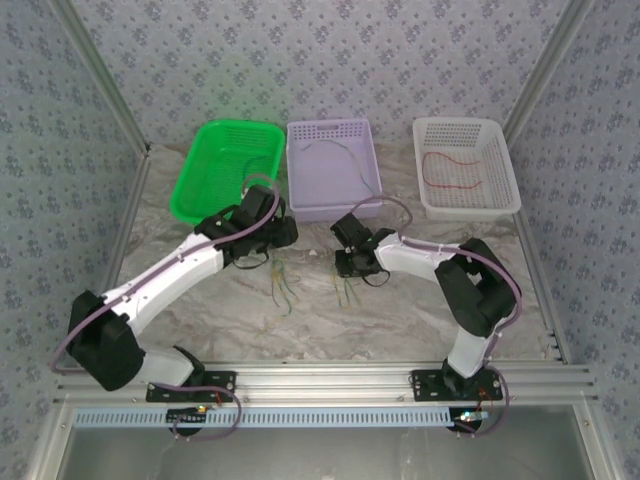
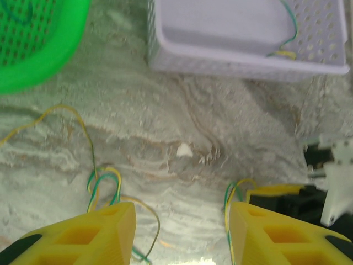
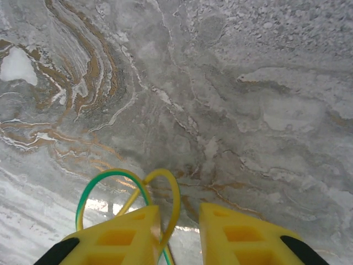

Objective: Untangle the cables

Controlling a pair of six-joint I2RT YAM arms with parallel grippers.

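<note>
Two bunches of thin yellow and green cables lie on the marble table, one below my left gripper and one below my right gripper. In the left wrist view my left gripper is open over a strand of cable, with a yellow-green loop outside its left finger and another strand by its right finger. In the right wrist view my right gripper hangs low over the table with its jaws apart. A yellow loop runs up between them against the left finger, beside a green loop.
At the back stand a green basket, a purple basket holding a thin cable, and a white basket holding a red cable. A long yellow strand trails left across the table. The frame rail runs along the near edge.
</note>
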